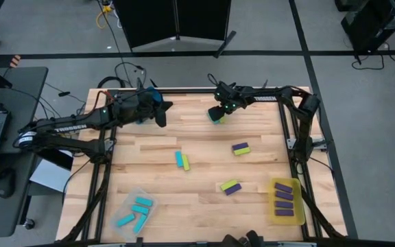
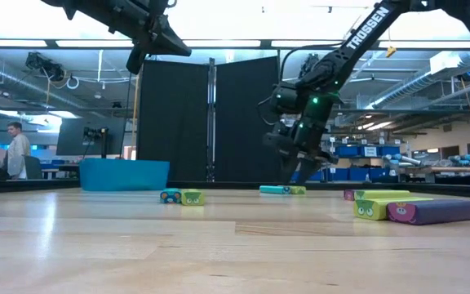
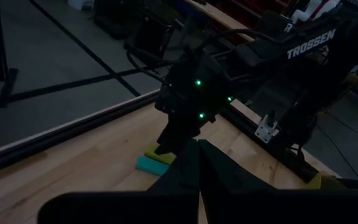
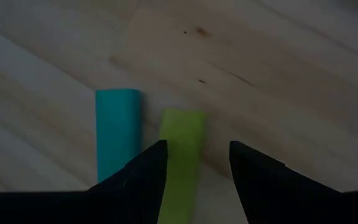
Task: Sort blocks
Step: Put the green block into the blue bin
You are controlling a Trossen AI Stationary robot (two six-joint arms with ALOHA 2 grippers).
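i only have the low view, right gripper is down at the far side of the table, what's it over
Observer: The right gripper is over a lime green block, with a cyan block lying right beside it.
Operator: fingers open?
Observer: Yes, open, one finger on each side of the lime green one.
Operator: and the left arm, can't see its tip well
Observer: The left gripper is shut and holds nothing, raised over the far left part of the table.
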